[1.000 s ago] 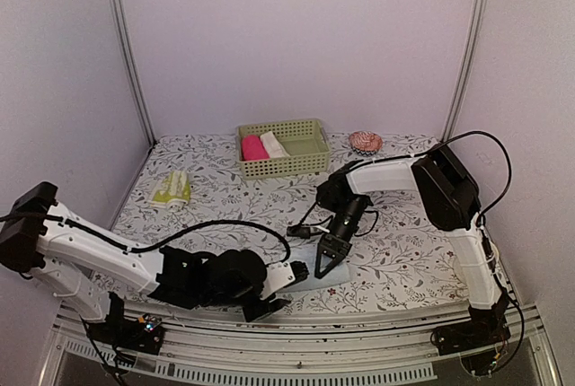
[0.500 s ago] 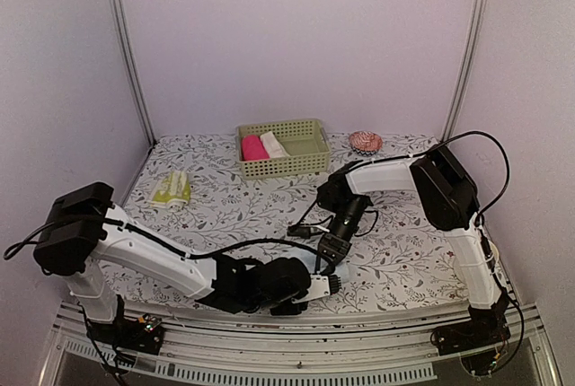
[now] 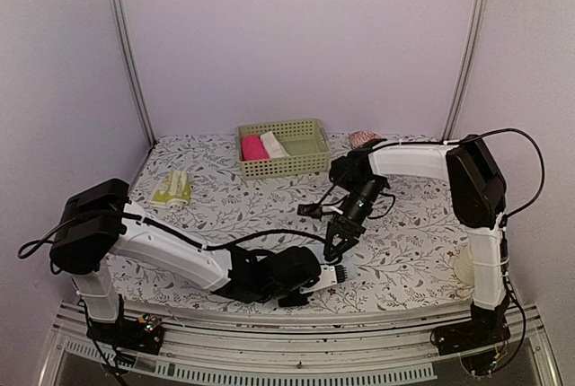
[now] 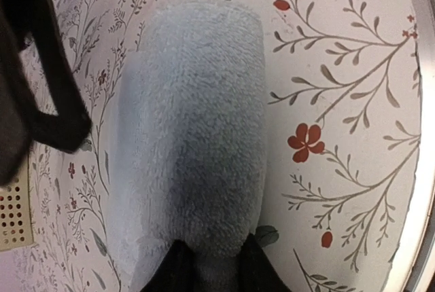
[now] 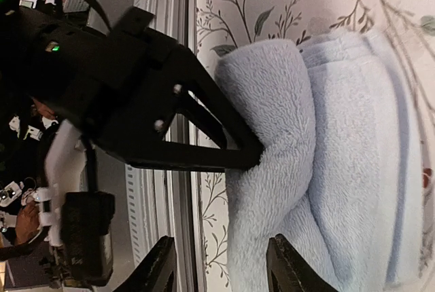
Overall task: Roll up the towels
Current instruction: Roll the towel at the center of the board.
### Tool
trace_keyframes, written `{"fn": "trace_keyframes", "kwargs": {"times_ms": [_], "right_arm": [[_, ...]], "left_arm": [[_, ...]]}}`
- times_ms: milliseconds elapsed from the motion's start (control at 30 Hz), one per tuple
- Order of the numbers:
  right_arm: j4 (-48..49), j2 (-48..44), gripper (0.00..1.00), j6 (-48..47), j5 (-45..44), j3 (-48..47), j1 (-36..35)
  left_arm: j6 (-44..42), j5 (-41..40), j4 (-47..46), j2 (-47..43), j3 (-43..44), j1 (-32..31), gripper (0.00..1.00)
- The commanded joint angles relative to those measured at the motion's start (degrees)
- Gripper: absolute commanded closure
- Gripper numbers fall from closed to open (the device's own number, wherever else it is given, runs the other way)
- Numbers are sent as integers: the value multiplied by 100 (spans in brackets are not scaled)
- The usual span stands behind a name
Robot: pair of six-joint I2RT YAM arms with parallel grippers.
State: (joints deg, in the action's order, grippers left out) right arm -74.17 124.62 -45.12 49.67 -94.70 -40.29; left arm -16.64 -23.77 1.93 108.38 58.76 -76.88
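Note:
The light blue towel (image 4: 204,115) lies near the table's front edge, partly rolled into a thick fold. My left gripper (image 4: 212,265) is shut on the near end of that roll, one black finger on each side. From the right wrist view, the left gripper's fingers (image 5: 204,156) pinch the rolled edge of the blue towel (image 5: 353,136). My right gripper (image 5: 224,268) hovers just above it, open, holding nothing. In the top view, the left gripper (image 3: 325,276) and right gripper (image 3: 334,250) meet over this towel. The yellow-green towel (image 3: 171,188) lies folded at the left.
A green basket (image 3: 310,163) at the back holds a pink roll (image 3: 253,147) and a cream-white roll (image 3: 274,144). A small pink round object (image 3: 363,139) sits at the back right. The metal rail (image 3: 296,364) runs along the front edge, close to the blue towel.
My left arm has swung right along the front edge and its jaws have closed on the blue towel. The right gripper has opened, let go and drawn back slightly.

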Motion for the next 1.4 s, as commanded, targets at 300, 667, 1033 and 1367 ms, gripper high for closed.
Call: {"fn": "trace_keyframes", "kwargs": {"times_ms": [300, 667, 1033, 1367], "right_arm": [[3320, -3765, 56, 551, -1327, 2624, 1307], [4838, -4976, 45, -428, -2427, 4802, 497], [6443, -3833, 41, -425, -4542, 4856, -973], [6653, -2888, 50, -637, -4820, 4709, -1135]], "left_arm": [[1310, 3271, 1837, 843, 917, 1223, 80], [2013, 5178, 1867, 1027, 1276, 2095, 79], [2124, 5733, 1878, 1203, 1317, 2395, 80], [2002, 5642, 1953, 1086, 1310, 2565, 67]]}}
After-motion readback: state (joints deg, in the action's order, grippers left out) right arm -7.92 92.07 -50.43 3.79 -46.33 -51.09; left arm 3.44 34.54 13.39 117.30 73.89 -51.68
